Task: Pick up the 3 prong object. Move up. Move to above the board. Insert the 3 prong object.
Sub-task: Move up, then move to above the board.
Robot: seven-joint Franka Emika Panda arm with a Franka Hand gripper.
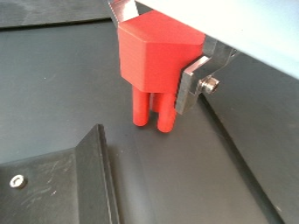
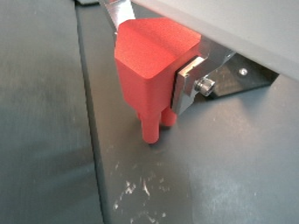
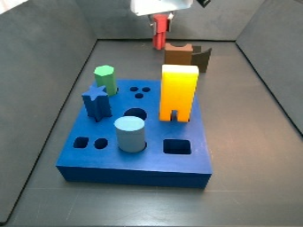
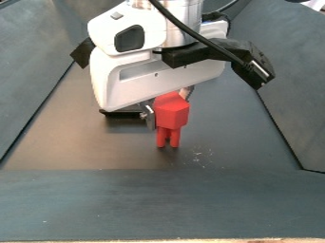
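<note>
My gripper [image 3: 159,19] is shut on the 3 prong object [image 3: 159,34], a small red piece with thin prongs pointing down. In both wrist views the red block [image 1: 156,57] [image 2: 149,66] sits between the silver fingers [image 1: 193,80] [image 2: 187,77]. In a side view the prongs [image 4: 168,139] hang close to the dark floor; I cannot tell whether they touch it. The gripper is at the far end of the bin, behind the board [image 3: 151,167]. The board is a large flat blue block with three small round holes [image 3: 140,90] near its far edge.
On the board stand a tall yellow-orange arch block [image 3: 178,91], a green post [image 3: 105,78], a blue star [image 3: 95,103] and a pale blue cylinder [image 3: 129,134]. A brown notched block [image 3: 179,57] stands behind it. The fixture [image 1: 59,184] is near the gripper.
</note>
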